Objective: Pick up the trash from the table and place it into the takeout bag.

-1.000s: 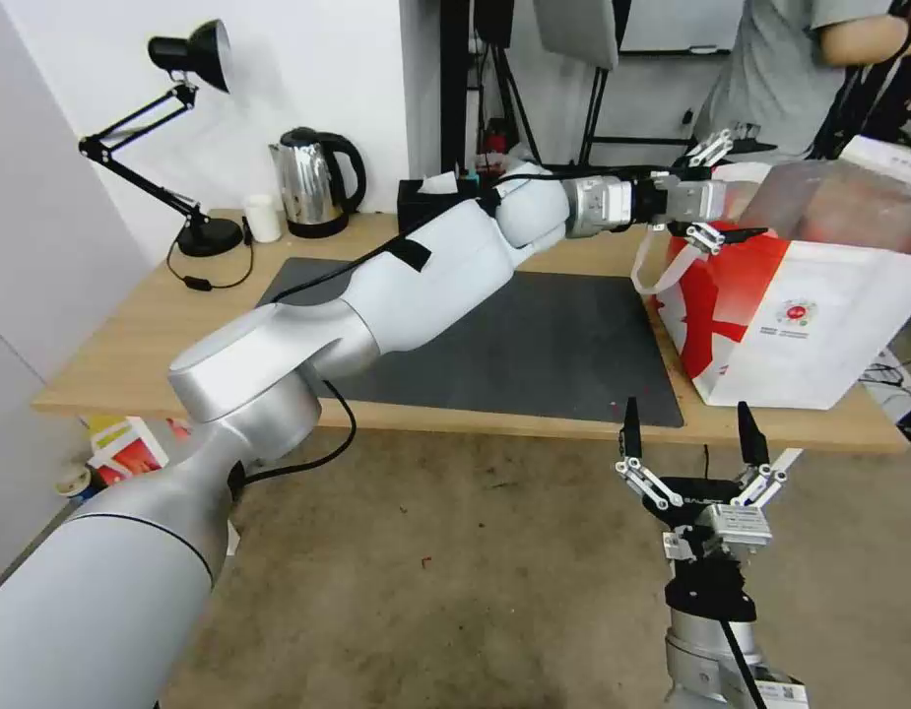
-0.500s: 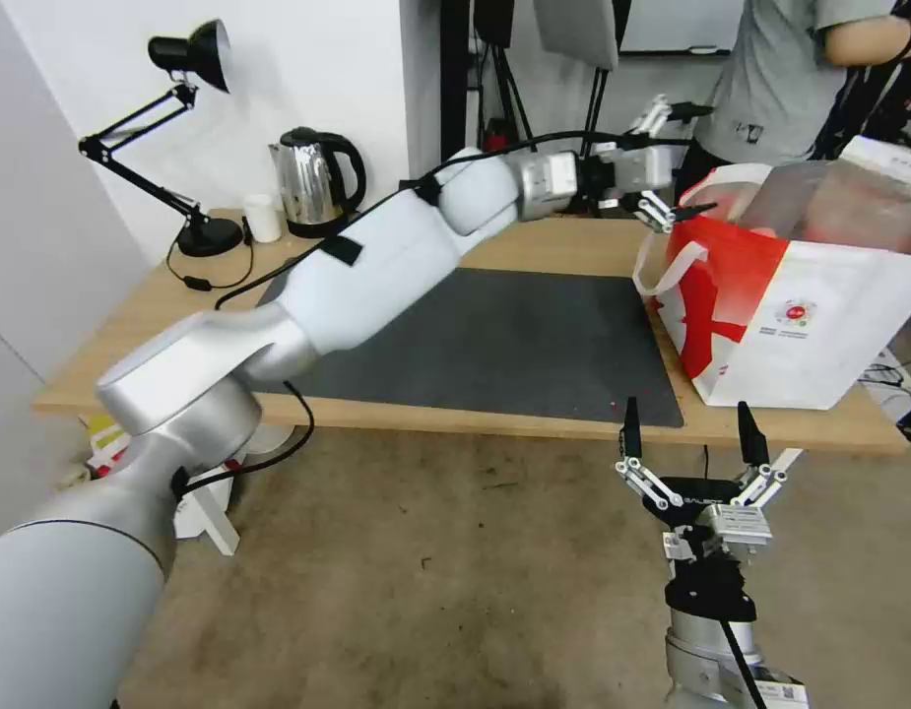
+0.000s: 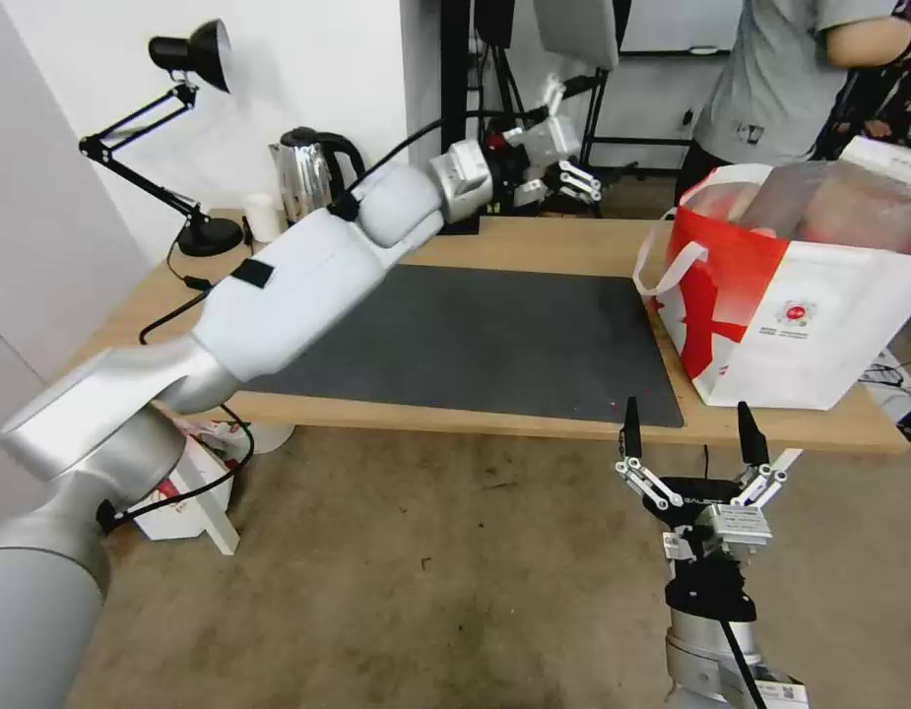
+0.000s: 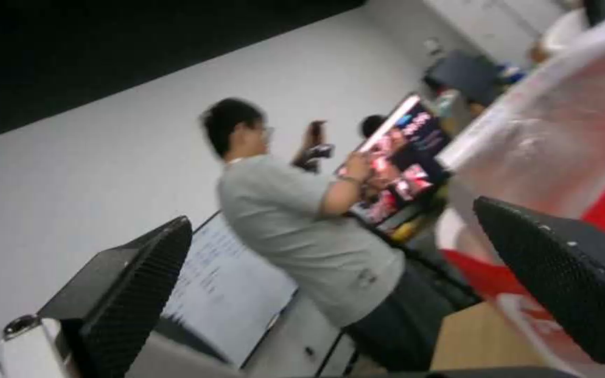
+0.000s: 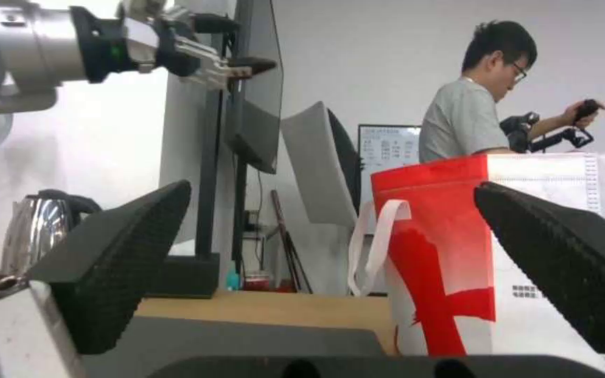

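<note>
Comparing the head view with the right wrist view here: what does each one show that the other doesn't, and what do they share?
Head view alone: the dark grey mat seen from above, and the open right gripper parked below the table edge.

Right wrist view alone: the head and the controller of the person behind the takeout bag.

Both: the takeout bag, the steel kettle, the black desk lamp, and the raised, open left gripper.

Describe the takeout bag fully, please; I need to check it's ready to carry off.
The takeout bag is a large boxy bag, red on the side facing the mat and white on the front, with a small round logo and white loop handles. It stands upright near the table's right end, just off the dark mat. Its mouth is open, with clear plastic and reddish contents showing at the top. No gripper touches it.
</note>
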You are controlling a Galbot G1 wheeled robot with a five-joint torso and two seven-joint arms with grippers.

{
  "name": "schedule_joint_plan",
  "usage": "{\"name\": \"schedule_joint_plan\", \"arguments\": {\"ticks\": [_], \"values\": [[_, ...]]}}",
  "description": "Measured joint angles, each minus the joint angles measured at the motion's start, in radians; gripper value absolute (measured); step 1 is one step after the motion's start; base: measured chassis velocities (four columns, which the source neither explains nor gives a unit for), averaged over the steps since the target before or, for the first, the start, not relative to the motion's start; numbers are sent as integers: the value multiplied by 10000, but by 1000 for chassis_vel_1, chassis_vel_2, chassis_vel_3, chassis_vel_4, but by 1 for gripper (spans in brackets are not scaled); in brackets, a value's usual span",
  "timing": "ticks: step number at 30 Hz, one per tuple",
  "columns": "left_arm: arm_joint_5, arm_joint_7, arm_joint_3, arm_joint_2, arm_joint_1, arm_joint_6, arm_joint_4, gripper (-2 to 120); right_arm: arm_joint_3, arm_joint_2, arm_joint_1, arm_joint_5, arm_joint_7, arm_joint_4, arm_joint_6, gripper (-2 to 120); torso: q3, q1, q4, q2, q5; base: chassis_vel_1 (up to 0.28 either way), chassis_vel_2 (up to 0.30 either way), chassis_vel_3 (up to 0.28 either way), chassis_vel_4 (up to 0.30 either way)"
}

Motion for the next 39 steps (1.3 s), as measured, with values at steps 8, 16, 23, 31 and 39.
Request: {"name": "schedule_joint_plan", "arguments": {"ticks": [8,16,23,31,39], "values": [[-248,-1097,-530,472,642,341,-1002,100,0,0,0,0,1,0,0,100,0,-1,0,0,1,0,0,0,0],[-545,-1692,-896,1224,1468,737,-2137,100,0,0,0,1,1,0,0,100,0,0,-2,0,2,0,0,0,0],[-567,-1813,-1815,2181,2563,935,-3018,100,0,0,0,0,1,0,0,100,0,0,3,-2,-2,0,0,0,0],[-594,-1761,-3230,2672,3934,1242,-4095,100,0,0,0,0,0,0,0,100,0,0,1,-2,-1,0,0,0,0],[-637,-1972,-4965,2762,5883,1491,-5089,100,0,0,0,0,0,0,0,100,-1,2,1,-2,0,0,0,0,0]]}}
